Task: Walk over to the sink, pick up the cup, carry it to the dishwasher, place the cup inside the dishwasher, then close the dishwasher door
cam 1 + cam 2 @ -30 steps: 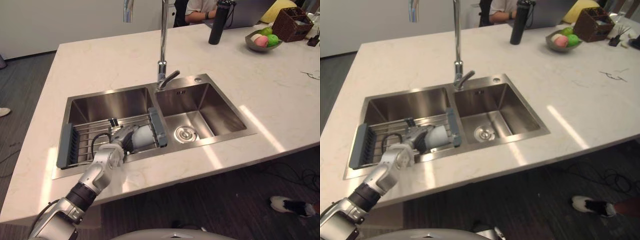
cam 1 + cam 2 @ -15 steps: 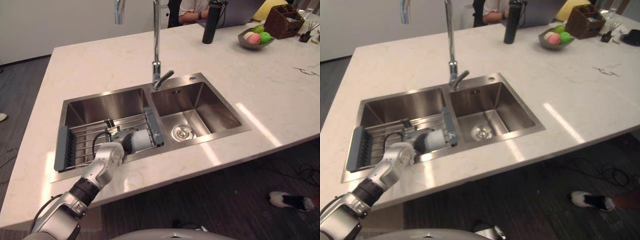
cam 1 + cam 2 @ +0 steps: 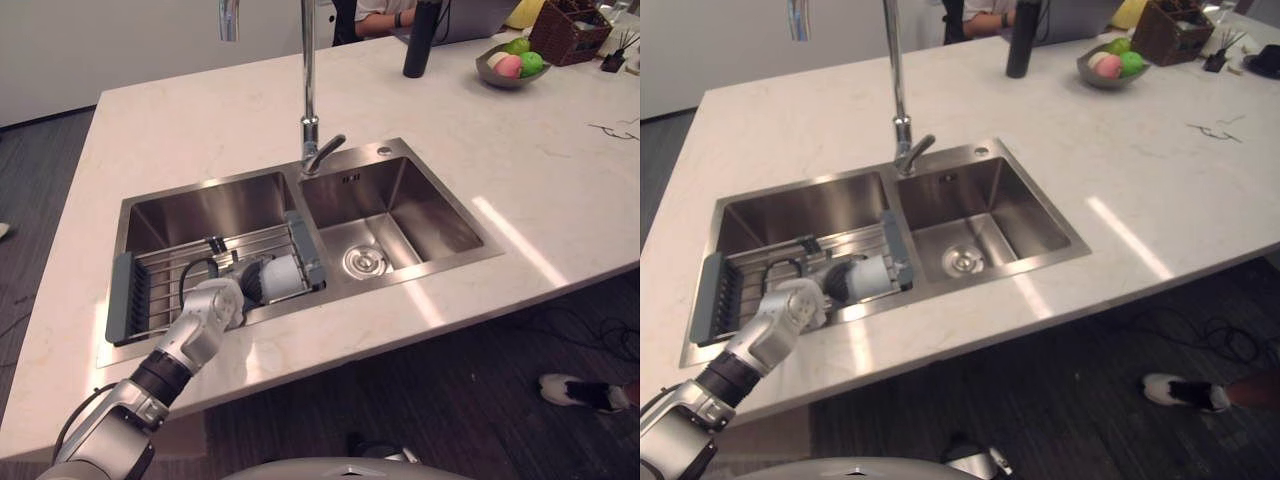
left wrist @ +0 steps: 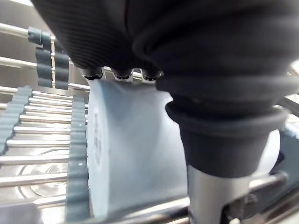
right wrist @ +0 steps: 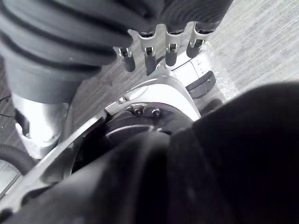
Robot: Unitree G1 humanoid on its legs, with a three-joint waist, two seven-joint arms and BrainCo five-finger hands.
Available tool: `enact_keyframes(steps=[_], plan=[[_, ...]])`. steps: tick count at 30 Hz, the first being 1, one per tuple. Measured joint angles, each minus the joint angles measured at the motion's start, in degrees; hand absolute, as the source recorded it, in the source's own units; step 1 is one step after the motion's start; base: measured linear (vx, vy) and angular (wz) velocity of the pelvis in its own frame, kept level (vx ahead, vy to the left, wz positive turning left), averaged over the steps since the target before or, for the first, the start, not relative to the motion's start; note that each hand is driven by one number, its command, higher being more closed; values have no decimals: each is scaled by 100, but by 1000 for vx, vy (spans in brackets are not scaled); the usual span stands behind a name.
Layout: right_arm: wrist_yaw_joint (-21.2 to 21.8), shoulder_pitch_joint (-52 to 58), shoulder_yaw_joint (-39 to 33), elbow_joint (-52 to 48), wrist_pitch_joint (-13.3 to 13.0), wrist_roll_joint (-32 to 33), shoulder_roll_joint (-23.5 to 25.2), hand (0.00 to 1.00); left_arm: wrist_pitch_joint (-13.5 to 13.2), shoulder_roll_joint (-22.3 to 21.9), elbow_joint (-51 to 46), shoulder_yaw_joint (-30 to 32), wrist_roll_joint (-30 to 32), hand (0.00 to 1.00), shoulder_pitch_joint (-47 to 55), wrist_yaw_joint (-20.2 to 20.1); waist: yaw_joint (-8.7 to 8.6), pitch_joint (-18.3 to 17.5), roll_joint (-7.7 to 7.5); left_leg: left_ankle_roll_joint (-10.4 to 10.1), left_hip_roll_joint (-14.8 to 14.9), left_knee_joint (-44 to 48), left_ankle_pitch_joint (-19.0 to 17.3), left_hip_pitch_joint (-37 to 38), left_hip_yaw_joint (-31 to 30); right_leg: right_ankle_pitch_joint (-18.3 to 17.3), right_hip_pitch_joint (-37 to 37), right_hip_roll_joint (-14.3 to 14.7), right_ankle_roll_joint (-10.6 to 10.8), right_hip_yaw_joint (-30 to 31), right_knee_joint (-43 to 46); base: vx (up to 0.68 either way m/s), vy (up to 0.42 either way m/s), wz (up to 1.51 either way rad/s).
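**Operator:** Status of the first step, the approach to the sink [image 3: 420, 200]?

**Technician:** Complete, by judgement. The left hand [image 3: 214, 306] reaches over the near rim into the left basin, with the drying rack [image 3: 163, 283] directly beneath it.

**Operator:** Location of the cup [image 3: 281, 276]?

**Technician:** On its side on the rack bars, directly ahead of the left palm. In the left wrist view the fingers [image 4: 122, 73] curl over the top of the cup. The thumb [image 4: 205, 196] stands against the opposite side, so the hand clasps the cup. The cup rests on the rack and is not yet lifted.

**Operator:** State of the right hand [image 5: 171, 46]?

**Technician:** Idle. In its own wrist view the fingers hang relaxed and hold nothing.

**Operator:** Remaining steps?

**Technician:** Most of the task, judged from the present layout:
1. Lift the cup clear of the rack.
2. Carry it to the dishwasher.
3. Place it inside.
4. Shut the dishwasher.

**Operator:** Overall progress?

**Technician:** The walk is done and the pick-up is at the grasp stage, with nothing beyond that begun
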Motion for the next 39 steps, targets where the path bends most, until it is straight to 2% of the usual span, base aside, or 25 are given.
enact_keyframes(steps=[5, 11, 17, 27, 31, 39], plan=[[-1, 32, 2, -11, 13, 0, -10, 0, -126, 184, -510, 193, -2, 0, 0, -88, 93, 0, 0, 5, -2, 1, 9, -40, -74, -15, 7, -3, 19, -89, 2, 1, -10, 8], [-10, 41, 50, -10, 11, 2, -51, 0, -252, 205, -860, 360, -114, 0, 15, -84, 174, -1, 0, 18, -16, 1, 24, -40, -114, -21, 14, -23, 24, -119, 27, -11, -6, 1], [-20, 43, 50, -4, -9, 2, -47, 0, -412, 203, -934, 359, -113, 0, 98, -8, 181, -2, -4, 30, -22, 0, 43, -52, -175, -40, 16, -34, 28, -183, 55, -19, -14, 5], [-156, 41, 40, 141, -179, 2, 8, 0, -496, 47, -934, 295, -49, 0, 375, 515, 201, -11, -60, 29, -19, 0, 44, -52, -162, -38, 14, -29, 28, -167, 52, 0, 0, 0], [-167, 29, 38, 222, -284, 1, 11, 0, -503, -34, -934, 95, 16, 0, 413, 752, 233, -17, -74, 31, -18, 0, 41, -51, -111, -29, -8, -27, 25, -113, 50, -7, -8, -6], [-178, 29, 31, 231, -360, 2, 12, 0, -437, -191, -930, -88, 239, 0, 538, 1125, 225, -19, -73, 33, -16, 0, 37, -43, -60, -14, -14, -24, 22, -81, 37, 0, 0, -2]])
